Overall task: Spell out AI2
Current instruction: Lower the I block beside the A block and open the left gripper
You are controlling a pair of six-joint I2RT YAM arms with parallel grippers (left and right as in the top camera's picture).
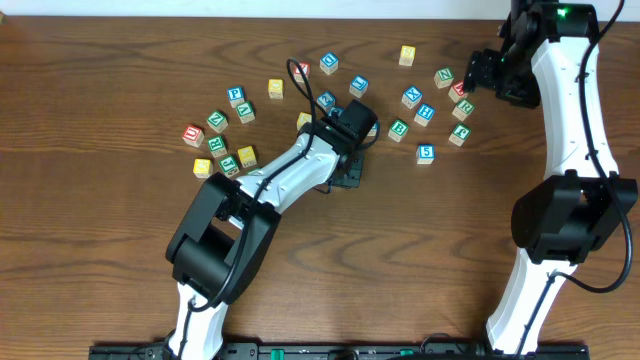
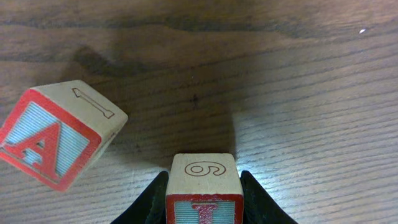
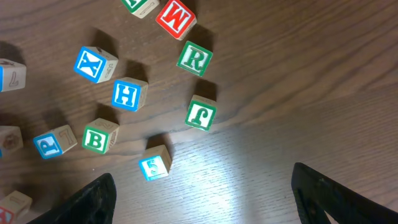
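Along the left of the wooden table (image 1: pixel 90 230) we see a loose scatter of alphabet cubes (image 1: pixel 222 140). Just right of them, the left gripper (image 2: pixel 204 186) is clamped on the red-bordered "I" cube (image 2: pixel 204 211), with one finger pressed to each side. The cube's upper face carries an outlined numeral that reads as 6 or 9. To its left in the wrist view, and apart from it, the red-bordered "A" cube (image 2: pixel 53 138) lies turned at an angle on the wood, with an outlined 1 on its upper face. Further right lie the green "B" cube (image 3: pixel 98 138), blue "X" cube (image 3: pixel 95 64), blue "H" cube (image 3: pixel 129 95), blue "5" cube (image 3: pixel 155 165), green "J" cube (image 3: pixel 201 114), green "R" cube (image 3: pixel 194 59) and red "M" cube (image 3: pixel 176 17). We cannot pick out the "2" cube in any view. At the far right, the right gripper (image 3: pixel 203 180) hangs over the wood beside these cubes, jaws spread wide with nothing between them.
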